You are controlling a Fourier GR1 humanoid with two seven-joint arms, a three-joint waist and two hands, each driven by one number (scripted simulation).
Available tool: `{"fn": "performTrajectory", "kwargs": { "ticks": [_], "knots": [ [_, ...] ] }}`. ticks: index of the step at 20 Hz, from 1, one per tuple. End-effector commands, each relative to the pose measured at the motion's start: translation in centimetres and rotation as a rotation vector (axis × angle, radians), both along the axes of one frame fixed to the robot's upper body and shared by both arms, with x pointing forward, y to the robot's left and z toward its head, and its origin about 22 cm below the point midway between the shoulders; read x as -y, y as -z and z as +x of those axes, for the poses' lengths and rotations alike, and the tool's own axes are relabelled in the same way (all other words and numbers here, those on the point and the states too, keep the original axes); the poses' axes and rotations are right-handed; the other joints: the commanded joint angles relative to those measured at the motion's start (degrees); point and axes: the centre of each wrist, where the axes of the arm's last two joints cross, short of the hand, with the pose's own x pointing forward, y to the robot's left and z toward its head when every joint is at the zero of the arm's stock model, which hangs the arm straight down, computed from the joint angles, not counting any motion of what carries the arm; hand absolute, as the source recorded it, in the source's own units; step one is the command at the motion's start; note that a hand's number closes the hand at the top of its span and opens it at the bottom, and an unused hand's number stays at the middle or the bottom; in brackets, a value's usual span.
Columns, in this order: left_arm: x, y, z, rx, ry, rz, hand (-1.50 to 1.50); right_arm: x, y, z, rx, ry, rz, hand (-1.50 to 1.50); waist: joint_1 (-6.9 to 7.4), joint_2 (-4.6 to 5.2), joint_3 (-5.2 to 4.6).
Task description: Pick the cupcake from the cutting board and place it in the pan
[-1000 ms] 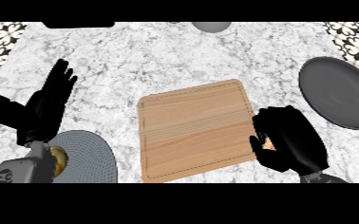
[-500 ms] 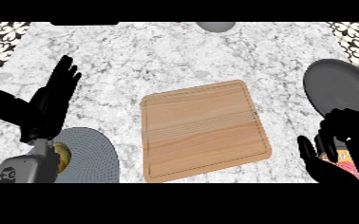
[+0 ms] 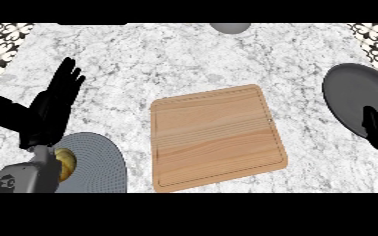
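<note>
With the board (image 3: 218,137) bare and the right hand (image 3: 370,125), grip unreadable, over the pan (image 3: 347,102), the unseen cupcake could land on the rim.

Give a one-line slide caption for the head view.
Bare cutting board mid-counter; right hand at the pan, left hand open.

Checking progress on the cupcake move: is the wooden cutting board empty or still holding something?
Empty: the light wooden cutting board shows only bare grain, no cupcake on it. The dark round pan sits apart at the right edge.
</note>
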Motion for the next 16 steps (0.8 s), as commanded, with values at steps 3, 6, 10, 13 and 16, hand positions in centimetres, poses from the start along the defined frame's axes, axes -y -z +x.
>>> {"fn": "performTrajectory", "kwargs": {
  "ticks": [3,6,10,13,16],
  "knots": [
    [0.4,2.2,0.0,0.001,-0.007,0.006,0.00,7.1,-1.1,3.7,0.050,0.071,0.074,1.50,0.35,0.15,0.02],
    [0.3,1.1,-0.9,-0.021,0.010,-0.009,0.00,10.9,1.2,4.0,0.070,0.103,0.106,1.50,0.60,0.10,0.06],
    [0.3,0.2,0.4,-0.016,0.014,0.004,0.00,14.1,3.0,6.4,0.050,0.085,0.122,1.50,0.59,0.12,0.04],
    [0.4,0.6,0.9,-0.005,0.009,0.005,0.00,16.0,5.3,8.0,0.039,0.040,0.130,1.50,0.88,0.31,0.07],
    [2.0,0.9,-0.5,0.007,0.023,-0.004,0.00,16.8,9.2,8.7,-0.004,0.007,0.136,1.50,1.68,0.42,0.14]
  ]
}}
